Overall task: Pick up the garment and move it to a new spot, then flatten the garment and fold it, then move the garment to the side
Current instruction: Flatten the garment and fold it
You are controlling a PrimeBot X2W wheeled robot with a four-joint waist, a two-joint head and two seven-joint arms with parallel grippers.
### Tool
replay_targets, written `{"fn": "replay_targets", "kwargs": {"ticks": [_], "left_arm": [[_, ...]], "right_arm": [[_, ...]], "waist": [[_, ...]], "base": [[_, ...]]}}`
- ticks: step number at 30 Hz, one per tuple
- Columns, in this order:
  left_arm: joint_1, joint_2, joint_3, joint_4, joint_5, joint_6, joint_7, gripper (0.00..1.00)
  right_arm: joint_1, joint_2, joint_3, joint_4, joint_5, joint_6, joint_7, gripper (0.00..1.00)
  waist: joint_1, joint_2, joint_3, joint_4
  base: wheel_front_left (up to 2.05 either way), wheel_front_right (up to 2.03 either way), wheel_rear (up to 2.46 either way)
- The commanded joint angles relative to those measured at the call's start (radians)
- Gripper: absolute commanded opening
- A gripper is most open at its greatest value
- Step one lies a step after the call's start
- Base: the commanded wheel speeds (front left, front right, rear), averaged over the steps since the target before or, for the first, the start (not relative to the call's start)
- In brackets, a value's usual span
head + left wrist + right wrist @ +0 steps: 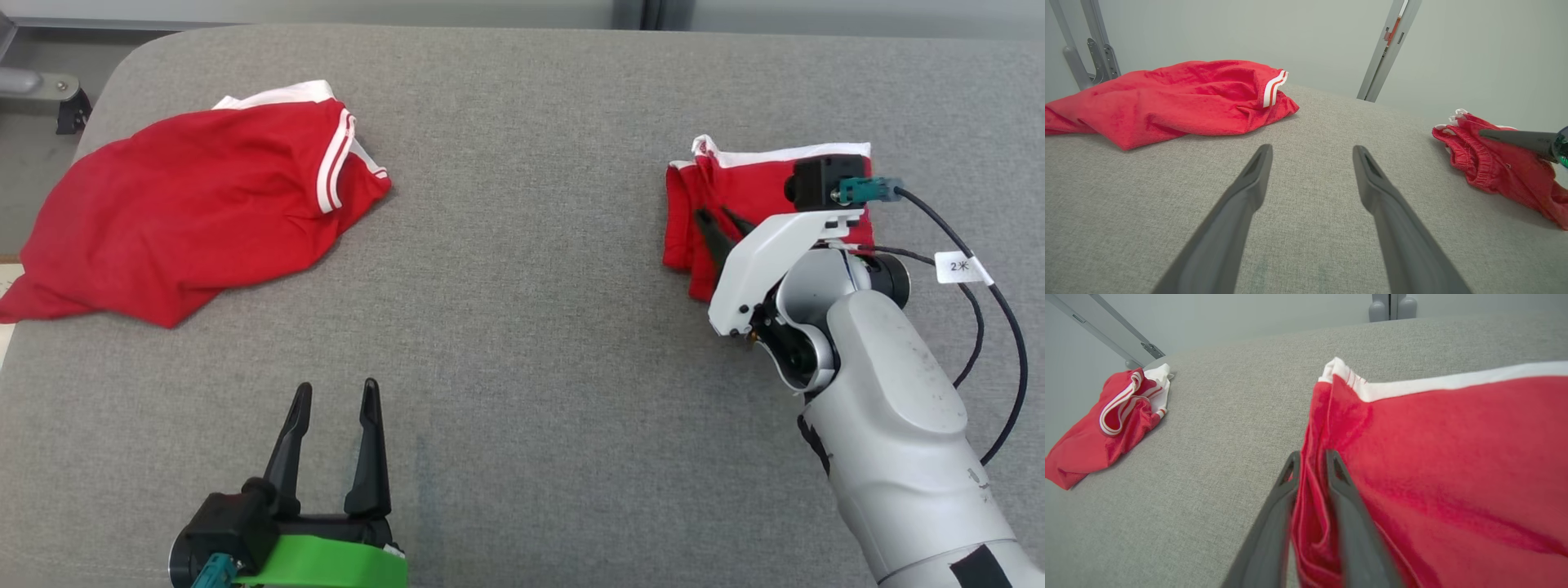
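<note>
Table, grey cloth top, is seen w/ a loose red shirt at far left. Folded red garment is laid at right. Right gripper: a fold is seen betw. barely parted fingers; firm grip cannot be told. Left gripper is held wide apart, empty, above table.

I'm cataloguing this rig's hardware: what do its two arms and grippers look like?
Left gripper: long tapered black fingers, black base, bright green bracket, teal connector. Right gripper: same dark fingers, white shell, pale grey forearm, black camera block with teal plug, black cables, white tag.
</note>
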Motion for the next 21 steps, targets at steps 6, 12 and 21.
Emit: {"fn": "replay_targets", "kwargs": {"ticks": [6, 12, 21], "left_arm": [[0.038, 0.002, 0.016, 0.015, 0.018, 0.006, 0.0, 1.0], [0.074, 0.002, 0.06, 0.014, 0.034, 0.001, 0.0, 1.0], [0.14, 0.002, 0.121, -0.004, 0.047, -0.001, 0.0, 1.0]], "right_arm": [[0.048, 0.004, 0.063, -0.055, 0.102, 0.0, -0.066, 1.0], [0.16, -0.07, 0.108, -0.198, 0.057, -0.001, -0.202, 1.0], [0.387, -0.181, 0.01, -0.276, -0.08, -0.001, -0.485, 1.0]], "waist": [[0.0, 0.0, -0.046, -0.025], [0.0, 0.0, -0.106, -0.063], [0.0, 0.0, -0.193, -0.107]], "base": [[0.0, 0.0, 0.0], [0.0, 0.0, 0.0], [0.0, 0.0, 0.0]]}}
